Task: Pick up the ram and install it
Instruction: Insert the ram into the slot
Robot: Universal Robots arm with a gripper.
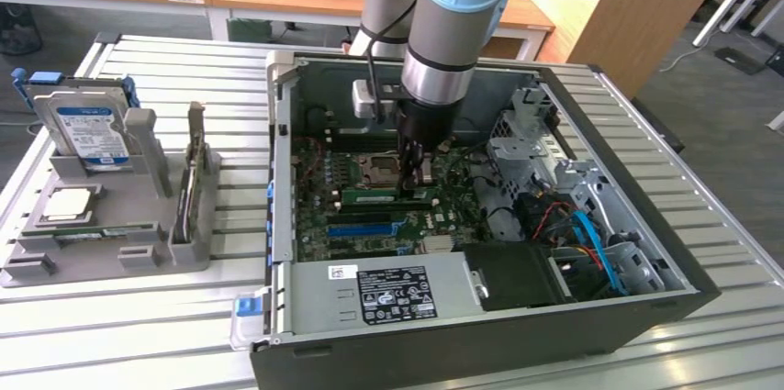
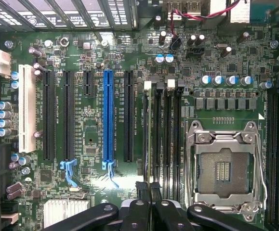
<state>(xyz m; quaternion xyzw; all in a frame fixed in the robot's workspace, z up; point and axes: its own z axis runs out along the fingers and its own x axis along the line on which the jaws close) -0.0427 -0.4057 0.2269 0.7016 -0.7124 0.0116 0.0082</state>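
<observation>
Because the ram point(image 1: 374, 195) looks light, stiff yet fragile, its edges suit gripping; the claw point(image 1: 420, 190) stands clenched at one end.

Ram point(image 1: 374, 195): long, narrow green circuit-board stick with dark chips along its face. It stands on its long edge in a black memory slot of the green motherboard point(image 1: 321, 216), just beside the square metal-framed CPU socket point(image 1: 382, 168). In the wrist view the ram point(image 2: 149, 139) shows edge-on, a thin green line, upright.
</observation>
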